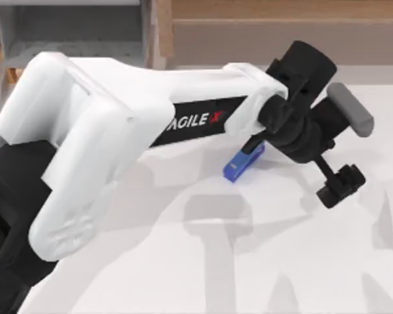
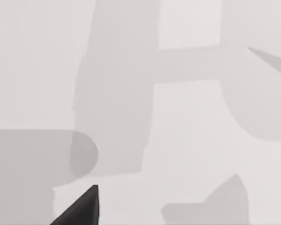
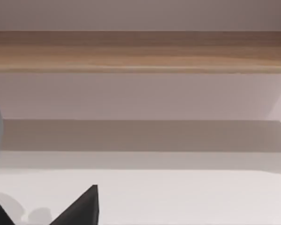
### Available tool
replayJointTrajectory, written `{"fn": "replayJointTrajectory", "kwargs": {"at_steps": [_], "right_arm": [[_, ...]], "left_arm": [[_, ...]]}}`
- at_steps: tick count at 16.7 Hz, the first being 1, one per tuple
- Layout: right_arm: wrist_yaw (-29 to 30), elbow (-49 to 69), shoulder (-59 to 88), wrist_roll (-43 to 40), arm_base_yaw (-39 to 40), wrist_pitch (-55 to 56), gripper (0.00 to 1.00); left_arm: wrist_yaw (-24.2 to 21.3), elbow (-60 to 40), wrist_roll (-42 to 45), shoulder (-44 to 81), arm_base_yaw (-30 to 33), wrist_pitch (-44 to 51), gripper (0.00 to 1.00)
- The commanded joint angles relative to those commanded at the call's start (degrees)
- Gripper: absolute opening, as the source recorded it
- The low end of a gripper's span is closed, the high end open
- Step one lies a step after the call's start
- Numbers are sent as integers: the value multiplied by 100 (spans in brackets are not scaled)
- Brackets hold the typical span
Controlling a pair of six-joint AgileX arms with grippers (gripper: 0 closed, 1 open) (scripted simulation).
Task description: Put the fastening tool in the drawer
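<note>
From above, the left arm reaches across the tabletop (image 1: 183,275); its claw (image 1: 337,186) hangs past the blue stapler (image 1: 241,163), which lies mid-tabletop, ungrasped. Whether that claw is open I cannot tell. The drawer (image 1: 72,33) sits at the far left corner. Left wrist: bare tabletop, shadows. Right wrist: the wooden shelf (image 3: 140,51). Nothing is done yet; grasping and placing remain.

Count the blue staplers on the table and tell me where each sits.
1. The small blue stapler with a black end lies on the white table near its middle, partly under the left arm's wrist; more could be hidden beneath that arm.
</note>
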State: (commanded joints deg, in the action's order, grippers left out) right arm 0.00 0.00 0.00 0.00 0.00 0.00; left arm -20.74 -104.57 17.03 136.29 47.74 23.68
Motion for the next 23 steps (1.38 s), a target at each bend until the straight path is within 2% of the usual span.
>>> {"fn": "replayJointTrajectory", "kwargs": {"at_steps": [3, 7, 11, 15, 23], "right_arm": [[0, 0, 0, 0, 0, 0, 100], [0, 0, 0, 0, 0, 0, 100], [0, 0, 0, 0, 0, 0, 100], [0, 0, 0, 0, 0, 0, 100], [0, 0, 0, 0, 0, 0, 100]], "left_arm": [[507, -1509, -651, 609, 145, 1793, 100], [1166, -3447, -1268, 1328, 4, 4046, 100], [1702, -4967, -1623, 1848, -320, 5698, 100], [2013, -5717, -1762, 2113, -578, 6462, 100], [2039, -5682, -1771, 2113, -584, 6446, 100]]}}
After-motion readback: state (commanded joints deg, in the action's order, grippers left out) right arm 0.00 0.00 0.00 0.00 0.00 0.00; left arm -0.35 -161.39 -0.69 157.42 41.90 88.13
